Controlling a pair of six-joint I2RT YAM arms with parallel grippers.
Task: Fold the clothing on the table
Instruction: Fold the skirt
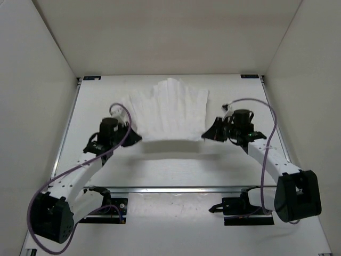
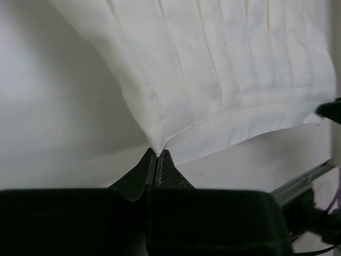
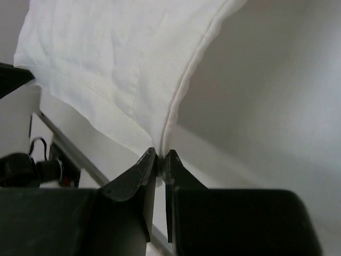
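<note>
A single white pleated garment, the clothing (image 1: 169,109), fans out beyond and between the two pincers. Its far part lies on the table (image 1: 176,170), and its near hem is raised off the surface, sagging in a shallow arc from one pincer to the other. The left pincer (image 2: 157,156) is pressed together on the hem's left corner. The right pincer (image 3: 160,156) pinches the right corner the same way, with fabric running up and away from both tips. Judging from this, the fold is only started: both near corners are gripped and lifted, but no layer lies over another yet. Carrying the hem across, laying it down and any further folds remain. Count: one garment, two pincers, one table.
</note>
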